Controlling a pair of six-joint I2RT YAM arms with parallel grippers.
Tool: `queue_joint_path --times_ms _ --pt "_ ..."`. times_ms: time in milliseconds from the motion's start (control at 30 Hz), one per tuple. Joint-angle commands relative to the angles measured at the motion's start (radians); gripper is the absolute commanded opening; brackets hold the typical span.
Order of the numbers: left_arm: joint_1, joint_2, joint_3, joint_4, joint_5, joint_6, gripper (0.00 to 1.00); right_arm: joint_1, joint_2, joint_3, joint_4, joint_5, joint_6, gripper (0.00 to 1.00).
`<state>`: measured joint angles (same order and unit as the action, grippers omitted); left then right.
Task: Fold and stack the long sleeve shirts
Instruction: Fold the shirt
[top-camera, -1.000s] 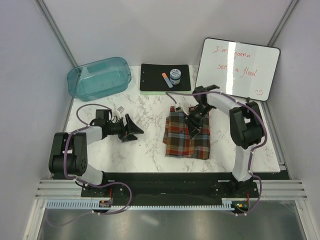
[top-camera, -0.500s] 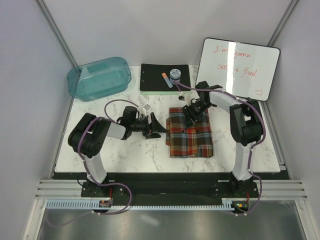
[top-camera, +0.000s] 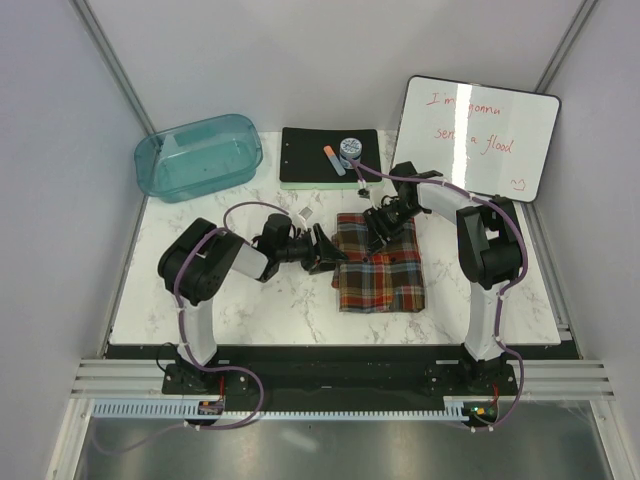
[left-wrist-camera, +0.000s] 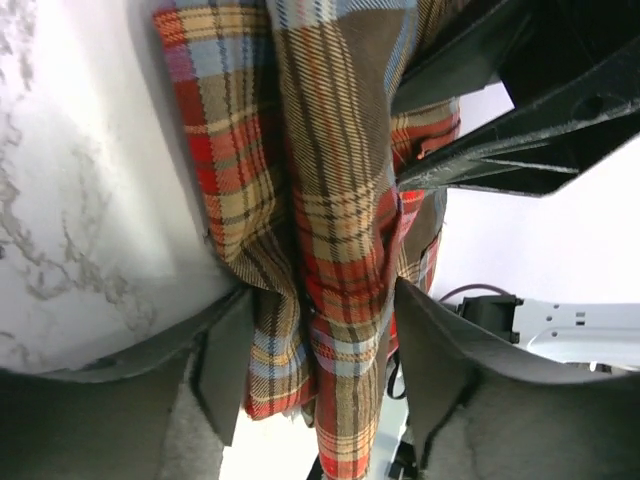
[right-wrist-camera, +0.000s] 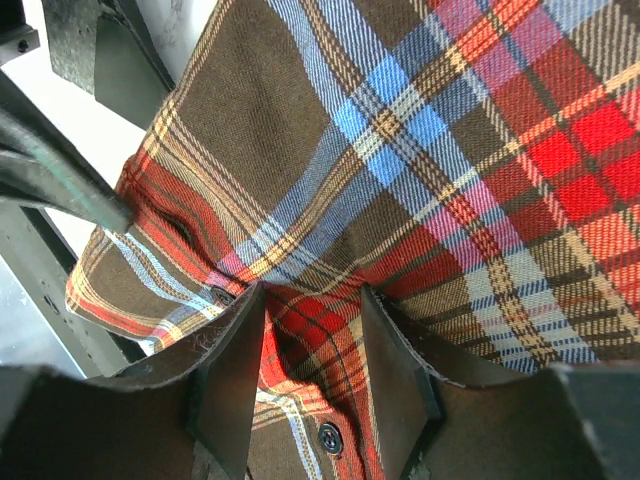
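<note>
Marble table (top-camera: 230, 300), teal bin (top-camera: 215, 182), folded plaid shirt (top-camera: 385, 275)

The shirt (right-wrist-camera: 420, 150) is seen to be woven cloth, matt and softly napped. The table (top-camera: 260, 300) is finished in smooth, marble-veined white, and the bin (top-camera: 160, 162) is made of glossy translucent teal plastic.

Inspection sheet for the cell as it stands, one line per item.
Surface: white marble table.
Job's things: one plaid shirt, folded into a rectangle right of centre; no second shirt seen.
Clutter: teal bin, black clipboard with jar and marker, all at the back.
Hands: left hand closes around the shirt's left edge; right hand rests part open on its middle.
Cables: purple cables loop along both arms.
Surroundings: whiteboard leaning back right; white walls.
</note>
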<state>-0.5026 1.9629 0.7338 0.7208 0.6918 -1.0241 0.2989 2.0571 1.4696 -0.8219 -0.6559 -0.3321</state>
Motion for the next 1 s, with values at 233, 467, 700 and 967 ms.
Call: queue_joint_path --times_ms 233,467,700,967 --pt "0.006 0.040 0.036 -0.112 -0.089 0.045 0.54 0.011 0.018 -0.008 0.076 0.035 0.008 0.51" --pt "0.010 0.097 0.124 -0.124 -0.058 0.074 0.38 0.048 0.008 -0.031 0.106 0.030 0.031 0.50" --pt "0.146 -0.080 0.147 -0.470 -0.008 0.366 0.02 0.029 -0.052 0.006 0.079 0.006 0.065 0.58" --pt "0.280 -0.234 0.754 -1.520 -0.207 1.165 0.02 -0.104 -0.212 -0.032 0.075 -0.070 0.157 0.77"
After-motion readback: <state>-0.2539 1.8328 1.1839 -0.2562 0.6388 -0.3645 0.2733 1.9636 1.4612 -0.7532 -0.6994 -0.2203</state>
